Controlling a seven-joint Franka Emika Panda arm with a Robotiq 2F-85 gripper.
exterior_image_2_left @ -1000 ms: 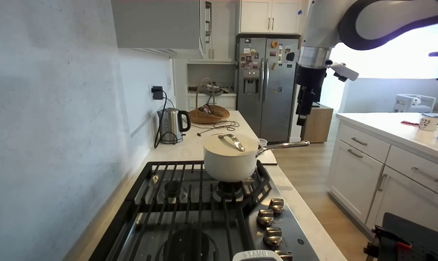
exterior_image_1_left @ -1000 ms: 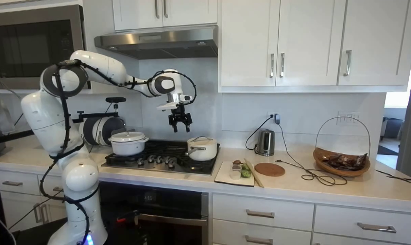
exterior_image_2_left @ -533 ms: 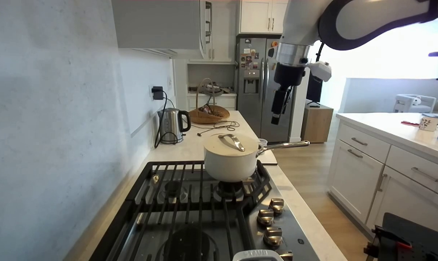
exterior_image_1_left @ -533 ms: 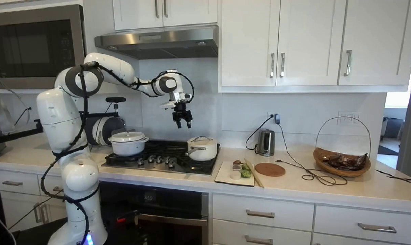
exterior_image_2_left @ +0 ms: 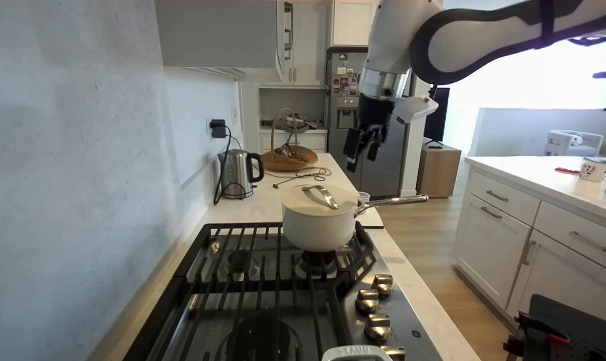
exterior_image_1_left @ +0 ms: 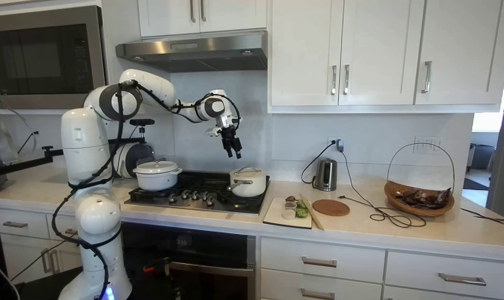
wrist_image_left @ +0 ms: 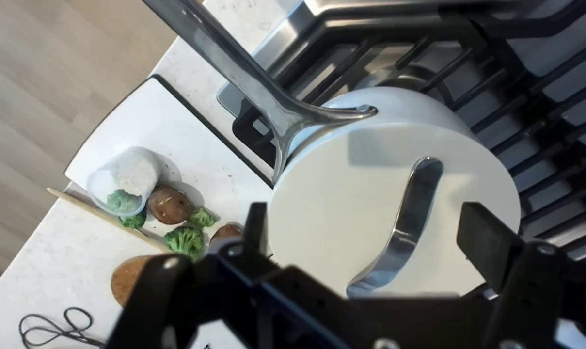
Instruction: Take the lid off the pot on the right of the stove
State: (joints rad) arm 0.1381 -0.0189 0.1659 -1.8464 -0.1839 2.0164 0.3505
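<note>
Hanging tilted and released in an exterior view, the hand (exterior_image_1_left: 234, 155) is above the stove (exterior_image_1_left: 201, 180), whose right end bears the white pot (exterior_image_1_left: 249, 187). In an exterior view, the lid (exterior_image_2_left: 310, 202) lies on that pot, apart from the hand; a kettle (exterior_image_2_left: 237, 173) stands beyond on the tabletop (exterior_image_2_left: 252, 211). In the wrist view, the lid's metal handle (wrist_image_left: 406, 230) shows between the parted fingers (wrist_image_left: 486, 242).

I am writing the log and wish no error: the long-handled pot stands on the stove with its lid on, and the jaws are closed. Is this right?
Not quite: the jaws are open, as the wrist view shows. The long-handled pot does stand on the stove with its lid on.
</note>
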